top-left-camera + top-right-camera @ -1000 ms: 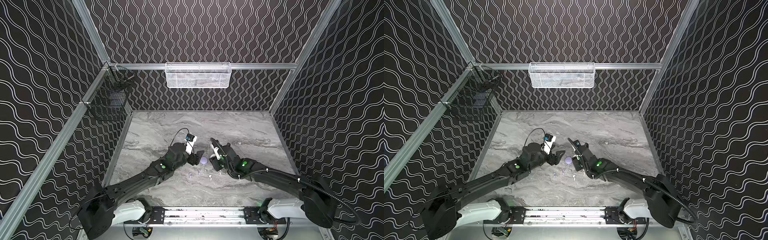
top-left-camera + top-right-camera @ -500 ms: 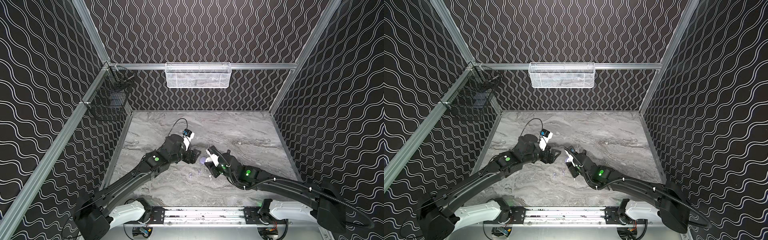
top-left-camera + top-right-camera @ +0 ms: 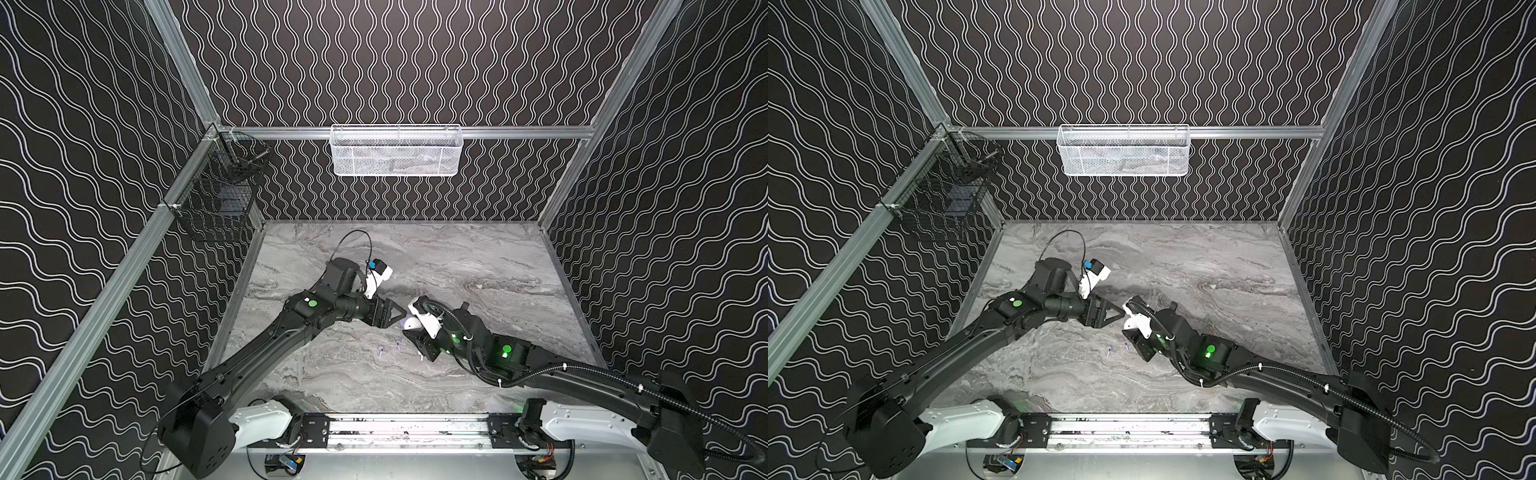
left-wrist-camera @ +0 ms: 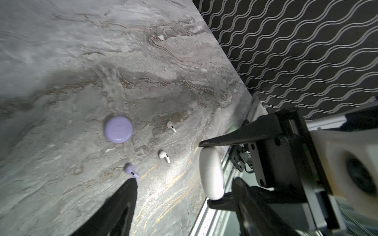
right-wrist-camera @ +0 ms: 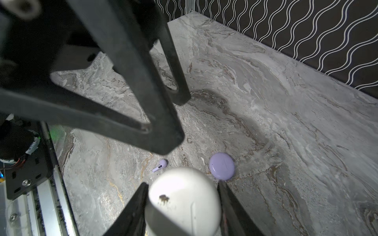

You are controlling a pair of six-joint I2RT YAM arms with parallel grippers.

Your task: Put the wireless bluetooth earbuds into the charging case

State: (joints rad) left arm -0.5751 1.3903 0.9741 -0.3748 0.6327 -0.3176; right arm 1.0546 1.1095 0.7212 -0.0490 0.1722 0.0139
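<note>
Black arms [image 3: 270, 345], green status lights [image 3: 311, 303], white bases [image 3: 266, 419], corrugated cable [image 3: 598, 370].

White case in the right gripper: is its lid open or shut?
Shut. The white case, clamped in the right gripper, shows one smooth closed shell in both wrist views, with no raised lid or sockets visible.

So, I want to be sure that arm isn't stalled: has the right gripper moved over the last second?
Yes. In both top views the right gripper has come nearer the front rail, gripping the white case.
</note>
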